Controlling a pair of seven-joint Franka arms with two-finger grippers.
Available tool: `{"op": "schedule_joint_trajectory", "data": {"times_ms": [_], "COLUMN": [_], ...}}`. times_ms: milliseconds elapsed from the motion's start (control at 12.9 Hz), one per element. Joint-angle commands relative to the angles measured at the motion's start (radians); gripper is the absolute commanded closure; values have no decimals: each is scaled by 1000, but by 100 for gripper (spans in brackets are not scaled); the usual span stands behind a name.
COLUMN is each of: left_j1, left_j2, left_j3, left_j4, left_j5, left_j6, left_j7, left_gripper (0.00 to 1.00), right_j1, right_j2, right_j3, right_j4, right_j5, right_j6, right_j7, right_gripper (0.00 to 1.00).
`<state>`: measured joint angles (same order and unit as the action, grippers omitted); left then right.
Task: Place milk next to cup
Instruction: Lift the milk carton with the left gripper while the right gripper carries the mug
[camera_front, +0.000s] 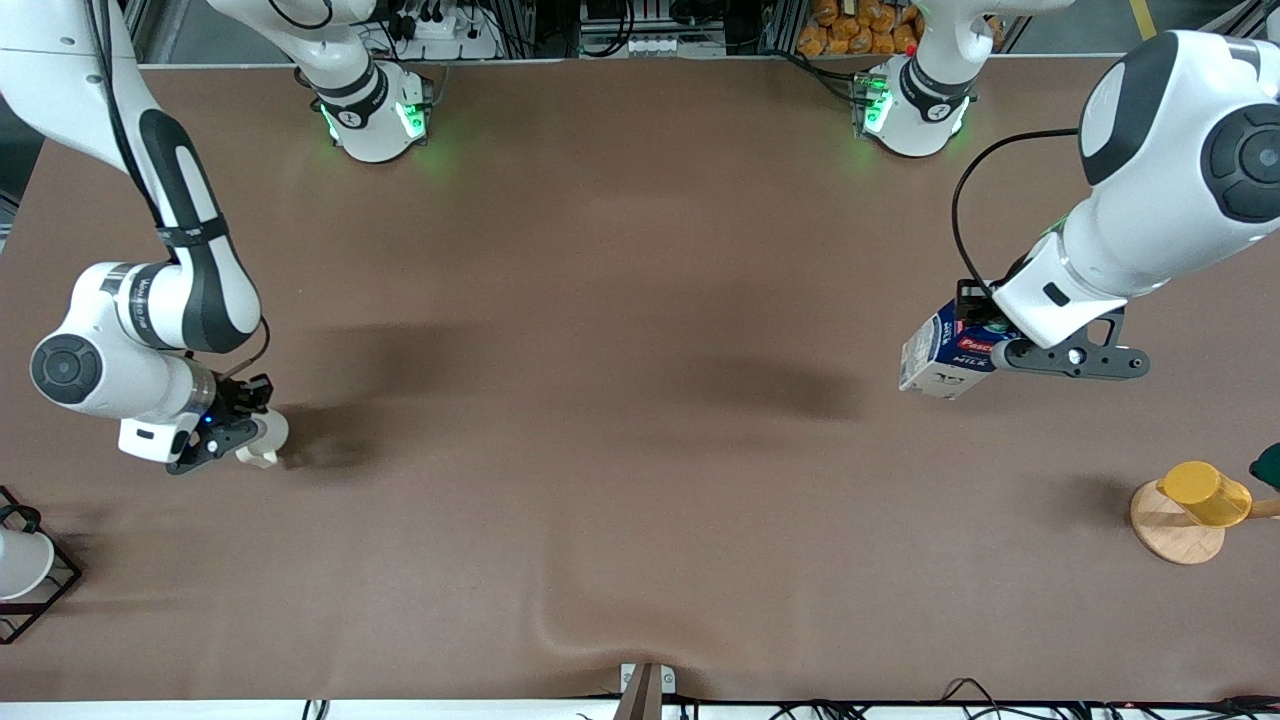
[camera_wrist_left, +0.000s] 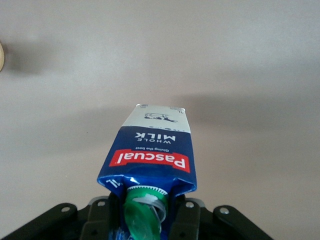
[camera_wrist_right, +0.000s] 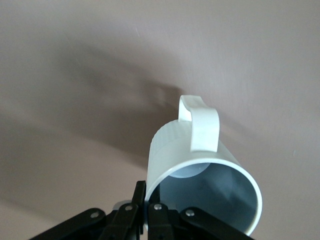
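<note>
While the left gripper (camera_front: 985, 335) has its fingers clamped on the milk (camera_front: 940, 355), carried tilted above the desk (camera_front: 620, 400), the cup (camera_front: 262, 438) sits pinched in the right gripper (camera_front: 240, 415), well apart toward the right arm's end

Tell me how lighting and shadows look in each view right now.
Front view: even light, soft dark shadows on the table beneath both arms. Left wrist view: the milk in the left gripper is sharp, with a faint shadow past it. Right wrist view: the cup in the right gripper is bright, with streaky shadows.
</note>
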<state>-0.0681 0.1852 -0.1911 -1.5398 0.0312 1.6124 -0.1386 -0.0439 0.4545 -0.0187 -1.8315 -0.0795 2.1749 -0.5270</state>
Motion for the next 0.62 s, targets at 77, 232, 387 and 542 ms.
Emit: {"op": "schedule_joint_trajectory", "data": {"times_ms": [77,232,387,542], "left_j1": [-9,-13,-19,-24], "left_j2": [19,25,25,25], "left_j3": [-22,-22,-24,-24], "left_j4": [36,36,36,35], "left_j5": [-25,-27,-25,-24], "left_j6": [-22,-22,-22,-22], "left_j7": [-18,-21,-44,-47], "left_gripper": [75,75,75,75], "right_j1": [180,300,396,475], "right_j2": [10,39,84,146], "right_j3": [2,2,2,2], "right_j4": [109,177,248,329], "right_j5": [43,44,49,99], "right_j6": [-18,-21,-29,-68], "right_j7": [171,238,306,376], "right_gripper": [100,100,100,100]}}
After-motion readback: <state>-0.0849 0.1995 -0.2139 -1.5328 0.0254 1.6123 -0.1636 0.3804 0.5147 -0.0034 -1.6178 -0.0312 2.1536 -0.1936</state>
